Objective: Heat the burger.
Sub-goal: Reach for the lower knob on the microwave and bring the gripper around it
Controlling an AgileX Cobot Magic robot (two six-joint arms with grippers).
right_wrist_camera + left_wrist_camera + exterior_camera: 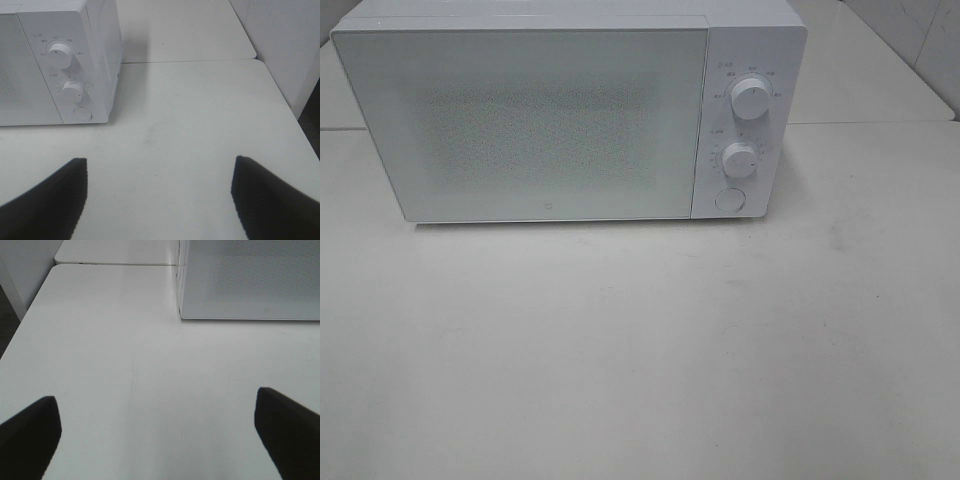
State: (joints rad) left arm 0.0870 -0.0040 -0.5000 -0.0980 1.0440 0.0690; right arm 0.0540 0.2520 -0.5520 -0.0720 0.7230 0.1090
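The left gripper point(157, 412) hangs over the left part of the white table point(620, 350). Its two dark fingers point(30, 427) are spread wide with only bare tabletop between them; it grasps nothing.

To its right and farther off stands the white microwave point(570, 120), at the far middle of the scene, facing the near edge. Its door point(450, 100) is closed, and the dotted panel lets nothing inside be made out. The oven sits across the seam where the near table meets the far table point(180, 30).

At the right end of the oven's front is the control strip: an upper knob point(750, 98), a lower knob point(739, 160) beneath it, and a round button point(730, 199) at the bottom.

Farther right, the right gripper point(160, 187) is over the right part of the table, nearer than the control strip and well apart from it. Its fingers point(270, 200) also stand far apart, released, with nothing held.

The burger shows in none of the views, so where it lies, which way it points and how its long axis runs cannot be told.
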